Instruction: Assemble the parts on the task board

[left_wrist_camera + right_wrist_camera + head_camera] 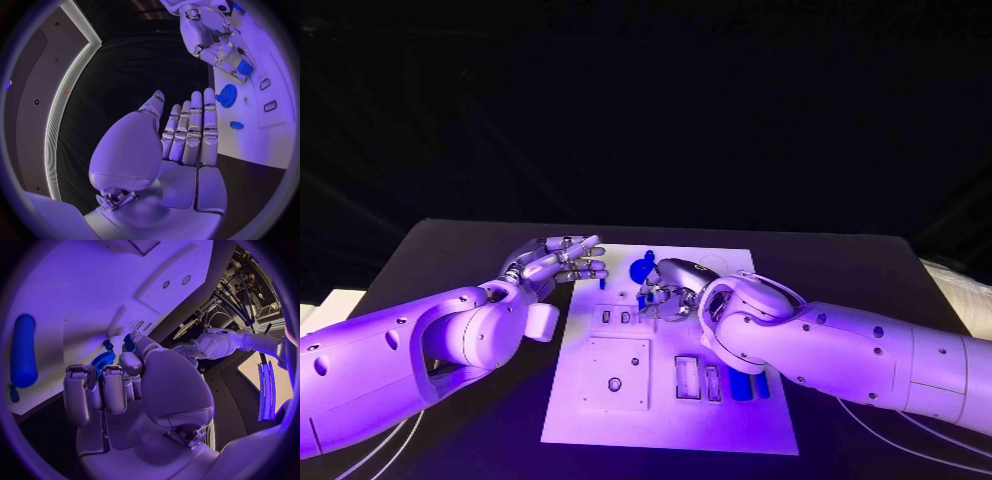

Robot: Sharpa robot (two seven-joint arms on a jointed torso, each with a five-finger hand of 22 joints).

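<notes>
Blue gear point(643, 266) on the task board point(733, 430) lies at ten o'clock, just beside my right robot hand point(672, 290), nearer than my open, empty left robot hand point(563, 262); whether the right pinches a small blue part I cannot tell.

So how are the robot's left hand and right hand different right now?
The left hand hangs over the task board's edge with its fingers straight and together, holding nothing; the right hand is over the board with its fingers curled round a small blue part. The left hand's palm is bare, while the right hand works beside the blue gear. Both are silver hands on white arms.
</notes>
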